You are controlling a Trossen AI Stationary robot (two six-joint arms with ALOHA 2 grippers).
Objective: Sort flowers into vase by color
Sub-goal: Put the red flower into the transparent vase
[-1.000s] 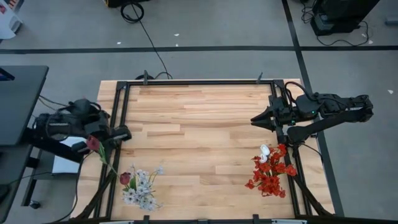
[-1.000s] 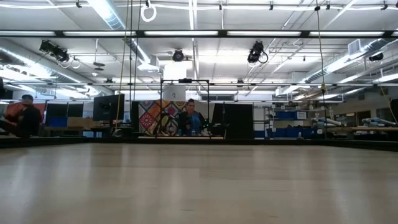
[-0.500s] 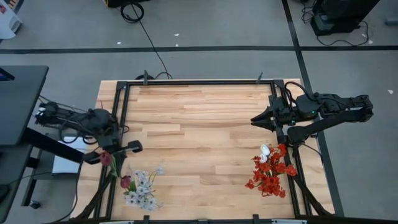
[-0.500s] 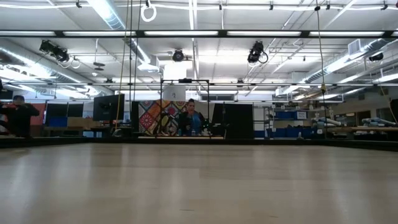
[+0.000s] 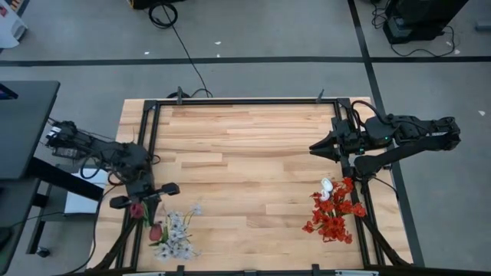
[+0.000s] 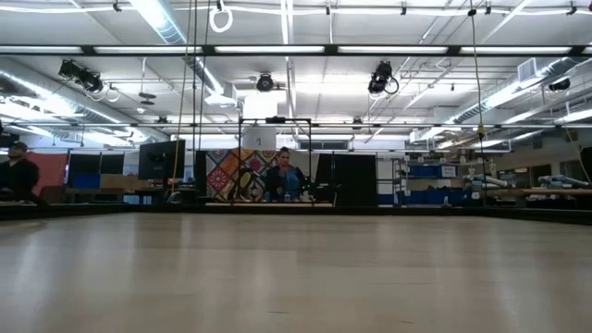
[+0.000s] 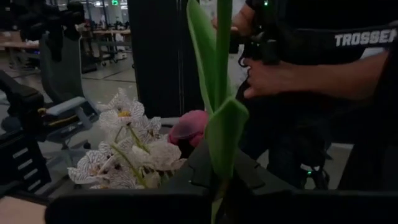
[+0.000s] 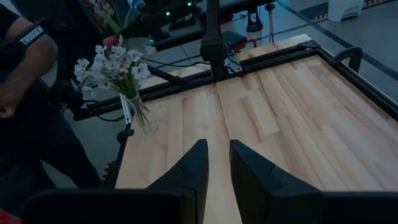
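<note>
Mostly, the left gripper's (image 5: 144, 198) grasp is hard to read from above: it hangs over the front left corner of the table (image 5: 245, 161), and its own body covers the fingertips. Its wrist camera settles it, showing the dark fingers pressed together on a green stem (image 7: 219, 93), whose long leaf folds over in front. That stem's bloom is cut off in this view. From overhead a dark maroon tulip bud (image 5: 136, 209) shows just beside the gripper, at the table's left edge.

Below it stands a bunch of white flowers (image 5: 175, 234) with a second maroon bud (image 5: 156, 230) among them. Their petals are small and pale, some with yellow hearts. The vase (image 8: 138, 112) holding them is clear glass and barely visible, made out only from the right wrist.

A person's hands show past the table's front edge, behind the flowers.

At the table's front right corner sits a cluster of red flowers (image 5: 331, 215), a white tulip (image 5: 326, 185) lying at its top; what holds them cannot be told.

The right gripper (image 5: 314, 146) waits over the table's right side, fingers slightly parted and gripping nothing.
</note>
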